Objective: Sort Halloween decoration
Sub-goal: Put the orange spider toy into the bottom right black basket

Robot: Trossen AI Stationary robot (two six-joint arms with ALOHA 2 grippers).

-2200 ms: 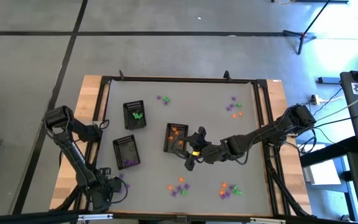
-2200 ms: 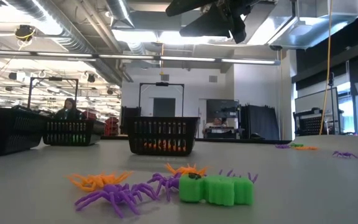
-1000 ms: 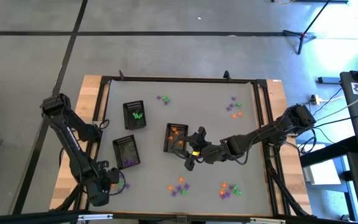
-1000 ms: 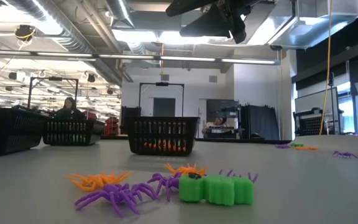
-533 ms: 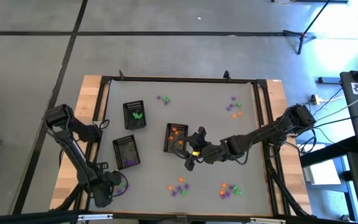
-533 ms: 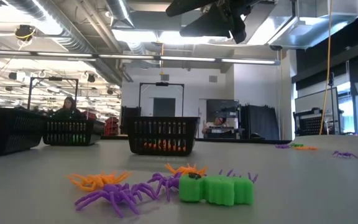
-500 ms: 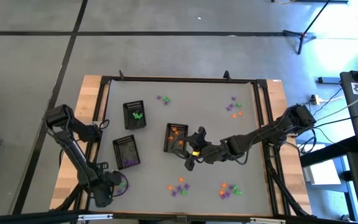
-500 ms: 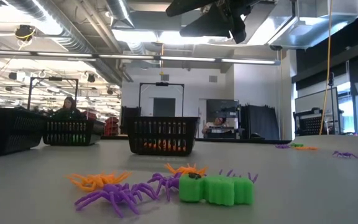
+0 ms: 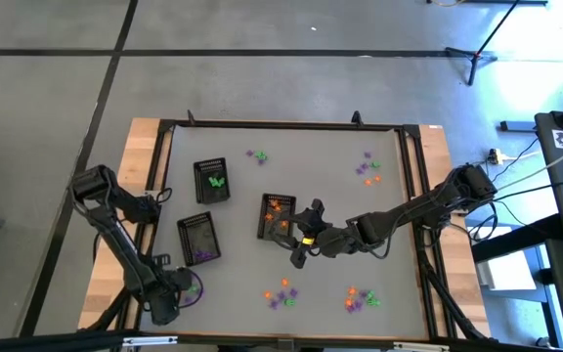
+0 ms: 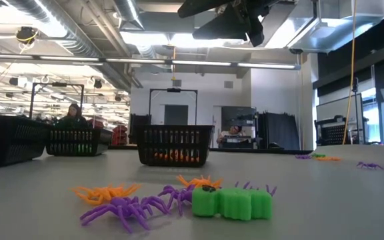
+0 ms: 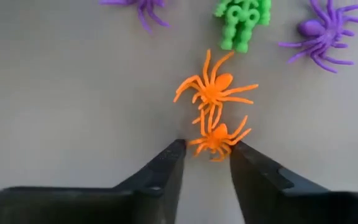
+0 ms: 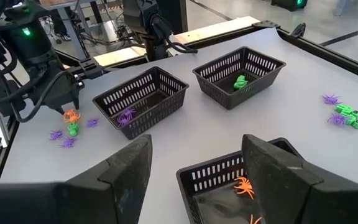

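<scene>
The Halloween decoration lies in small clusters of orange, purple and green trinkets on the grey table. My left gripper [image 11: 207, 149] points down at the near left cluster [image 9: 192, 288]. It is open, with a small orange spider [image 11: 216, 137] between its fingertips on the table. A bigger orange spider [image 11: 215, 87], a green skeleton [image 11: 242, 17] and purple spiders [image 11: 322, 31] lie just beyond. My right gripper [image 12: 197, 155] hangs open above the middle of the table, beside the tray holding orange trinkets [image 9: 277, 217]. My left gripper comes from above, and its fingertips [image 11: 236, 152] stand on either side of the small orange spider's body [image 11: 216, 137], which lies flat on the table. I cannot tell whether the fingers touch its legs.
Two more black trays stand at the left: one with green pieces [image 9: 211, 181], one with purple pieces [image 9: 199, 238]. Other clusters lie at the far middle [image 9: 257, 155], far right [image 9: 368, 168], near middle [image 9: 281, 291] and near right [image 9: 360, 298]. A raised frame [image 9: 281, 125] borders the table.
My left gripper has shifted a little over the cluster at the table's near left corner. My right arm has kept still.
</scene>
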